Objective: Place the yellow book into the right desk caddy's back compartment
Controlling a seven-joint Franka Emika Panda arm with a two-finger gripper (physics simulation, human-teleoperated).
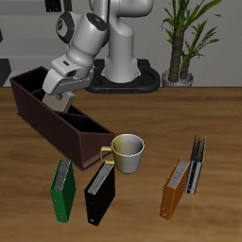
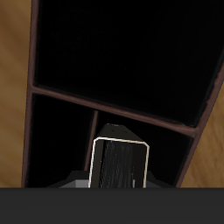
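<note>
Over the caddy, book held end-on above the dividers

Between the jaws, closed on it, the yellow book (image 2: 120, 164) hangs in the gripper (image 1: 62, 95) over the right desk caddy (image 1: 38, 121) — seemingly above a thin divider (image 2: 114, 112). Released from here it could catch that wall, tip into the wrong compartment, or wedge aslant — which cell lies directly beneath is hard to tell.

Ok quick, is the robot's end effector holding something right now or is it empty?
End effector: closed on the yellow book, holding it upright above the right desk caddy.
</note>
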